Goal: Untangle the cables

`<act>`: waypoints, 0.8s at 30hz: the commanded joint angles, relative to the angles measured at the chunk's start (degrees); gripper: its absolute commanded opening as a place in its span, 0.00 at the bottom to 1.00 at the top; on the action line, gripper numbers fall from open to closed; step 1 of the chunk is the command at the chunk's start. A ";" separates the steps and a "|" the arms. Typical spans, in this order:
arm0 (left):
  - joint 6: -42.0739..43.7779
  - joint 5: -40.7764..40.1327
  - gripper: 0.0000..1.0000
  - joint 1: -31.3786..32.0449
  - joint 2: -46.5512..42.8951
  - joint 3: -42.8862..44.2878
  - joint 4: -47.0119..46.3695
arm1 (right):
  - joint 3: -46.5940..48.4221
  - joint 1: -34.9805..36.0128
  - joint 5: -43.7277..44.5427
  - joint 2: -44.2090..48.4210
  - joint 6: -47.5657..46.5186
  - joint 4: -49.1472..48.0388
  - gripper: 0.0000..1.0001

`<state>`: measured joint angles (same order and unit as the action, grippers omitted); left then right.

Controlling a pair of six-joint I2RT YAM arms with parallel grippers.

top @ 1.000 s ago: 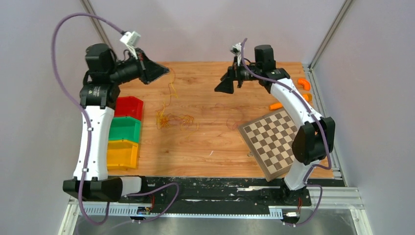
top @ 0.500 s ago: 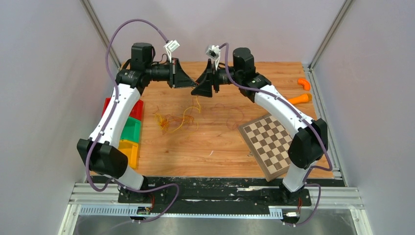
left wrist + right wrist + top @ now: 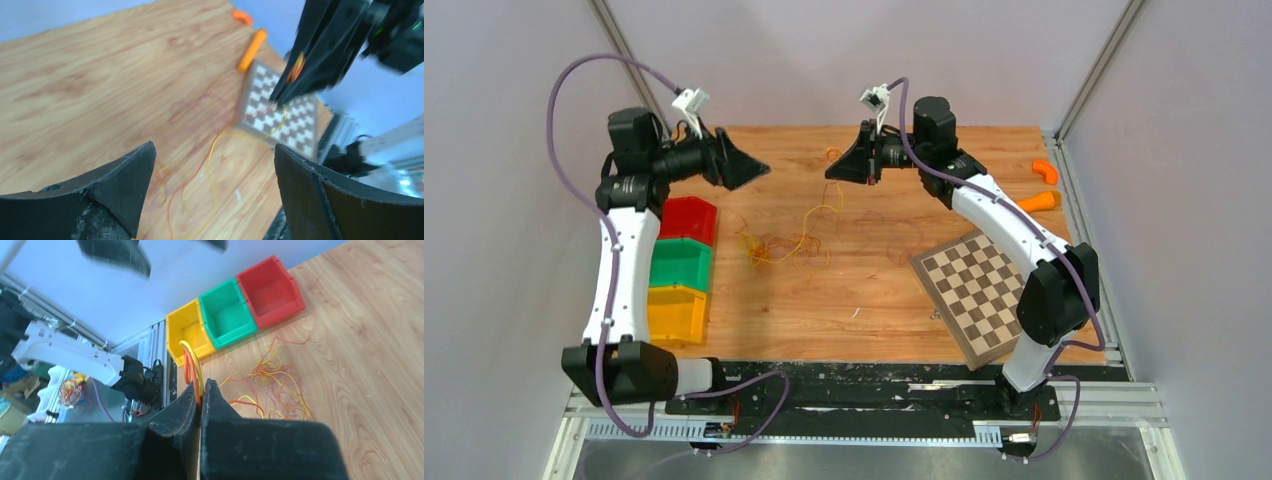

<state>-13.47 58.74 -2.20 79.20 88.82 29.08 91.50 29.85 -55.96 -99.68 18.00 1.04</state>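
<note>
A tangle of thin orange, yellow and red cables (image 3: 774,245) lies on the wooden table, left of centre. A few strands rise from it to my right gripper (image 3: 832,170), which hangs above the table's back middle. In the right wrist view this gripper (image 3: 201,387) is shut on an orange and yellow loop (image 3: 192,362), with the tangle (image 3: 270,380) below it. My left gripper (image 3: 744,165) hangs apart at the back left, open and holding nothing. In its wrist view the fingertips (image 3: 214,147) stand wide over loose strands (image 3: 210,170).
Red (image 3: 689,222), green (image 3: 679,265) and yellow (image 3: 672,312) bins stand in a row at the table's left edge. A chessboard (image 3: 979,285) lies at the right front. Two orange pieces (image 3: 1046,170) (image 3: 1039,202) sit at the back right.
The grippers met over the back middle. My right gripper shut on the strands; my left gripper opened, let go and drew back to the left.
</note>
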 commanded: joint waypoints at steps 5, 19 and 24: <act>41.24 0.03 0.97 -0.90 -16.17 -22.27 14.39 | -0.06 -2.59 1.82 3.03 7.36 -5.80 0.00; 56.59 -7.49 0.81 10.45 -7.27 -32.12 9.21 | 1.25 -3.41 0.95 2.87 8.92 -6.11 0.00; 63.30 -11.27 0.71 10.57 -0.69 -32.40 10.04 | 1.90 -4.89 0.17 3.39 9.76 -6.16 0.00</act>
<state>41.93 50.24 8.12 75.77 55.64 39.77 91.39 26.33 -54.63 -99.11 26.04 -2.48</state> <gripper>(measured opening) 0.742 0.010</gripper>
